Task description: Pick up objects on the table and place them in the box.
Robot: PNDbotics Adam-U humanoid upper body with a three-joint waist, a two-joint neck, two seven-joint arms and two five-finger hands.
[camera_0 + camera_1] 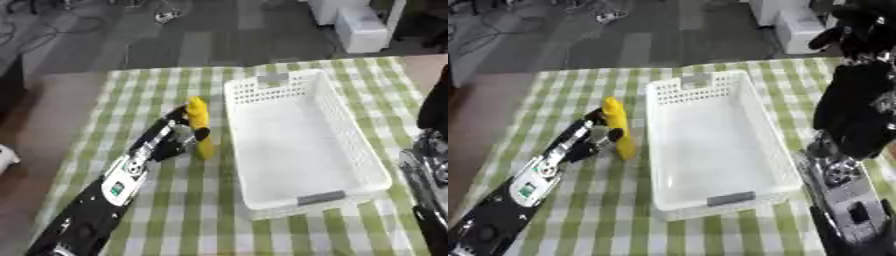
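Apparently left hand (179, 135) reaches for banana (200, 127) beside box (350, 135).

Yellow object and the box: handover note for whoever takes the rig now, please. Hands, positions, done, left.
Left hand: open at the yellow object, a long banana-like thing standing roughly upright just left of the white box, on the green checked tablecloth.
Right hand: raised at the right edge of the right eye view, beside the box; whether its fingers are open or shut cannot be told.
Done: left hand brought to the yellow object.
Left: grasp it, carry it right over the box wall and release. The box holds nothing yet. No other loose object shows on the cloth.
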